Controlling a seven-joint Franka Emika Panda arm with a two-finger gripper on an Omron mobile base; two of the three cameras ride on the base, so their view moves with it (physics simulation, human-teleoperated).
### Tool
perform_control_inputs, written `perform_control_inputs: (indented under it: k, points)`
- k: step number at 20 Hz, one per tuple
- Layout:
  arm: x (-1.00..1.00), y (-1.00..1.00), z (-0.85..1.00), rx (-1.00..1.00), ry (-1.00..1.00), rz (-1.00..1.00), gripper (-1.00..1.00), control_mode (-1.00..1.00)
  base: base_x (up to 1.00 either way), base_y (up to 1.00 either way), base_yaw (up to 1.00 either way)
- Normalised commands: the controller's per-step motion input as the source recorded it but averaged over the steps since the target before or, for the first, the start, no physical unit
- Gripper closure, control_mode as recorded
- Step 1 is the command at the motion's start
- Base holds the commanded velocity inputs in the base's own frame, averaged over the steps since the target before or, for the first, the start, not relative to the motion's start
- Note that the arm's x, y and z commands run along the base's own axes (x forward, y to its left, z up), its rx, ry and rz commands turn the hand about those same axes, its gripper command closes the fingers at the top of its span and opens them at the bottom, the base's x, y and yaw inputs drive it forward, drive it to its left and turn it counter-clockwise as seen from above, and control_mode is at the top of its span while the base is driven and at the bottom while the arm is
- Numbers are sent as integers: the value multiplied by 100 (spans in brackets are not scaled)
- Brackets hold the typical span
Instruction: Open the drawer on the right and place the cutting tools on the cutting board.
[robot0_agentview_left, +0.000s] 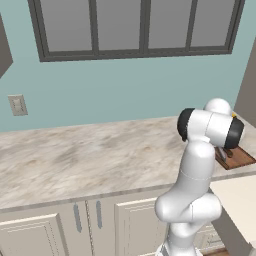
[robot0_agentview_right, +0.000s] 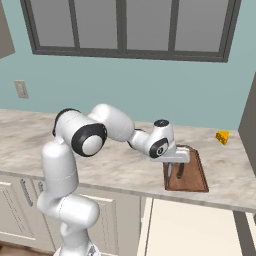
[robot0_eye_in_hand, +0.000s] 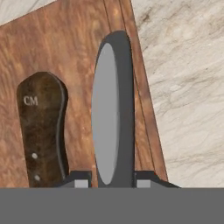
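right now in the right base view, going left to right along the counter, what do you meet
wall switch → robot elbow joint → hand over the cutting board → small yellow wedge by the wall

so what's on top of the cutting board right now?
On the cutting board: a dark wooden knife handle lying flat, and a grey, dark-edged oval piece between the gripper tips. The gripper covers the knife's blade end, but both tools are there.
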Motion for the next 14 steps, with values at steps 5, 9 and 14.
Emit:
perform_control_inputs:
  k: [5,9,14]
  points:
    - [0,0,9,0,0,0,-100,-100,0,0,0]
    - [0,0,44,0,0,0,-100,-100,0,0,0]
    - [-34,3,92,2,-17,0,-100,-100,0,0,0]
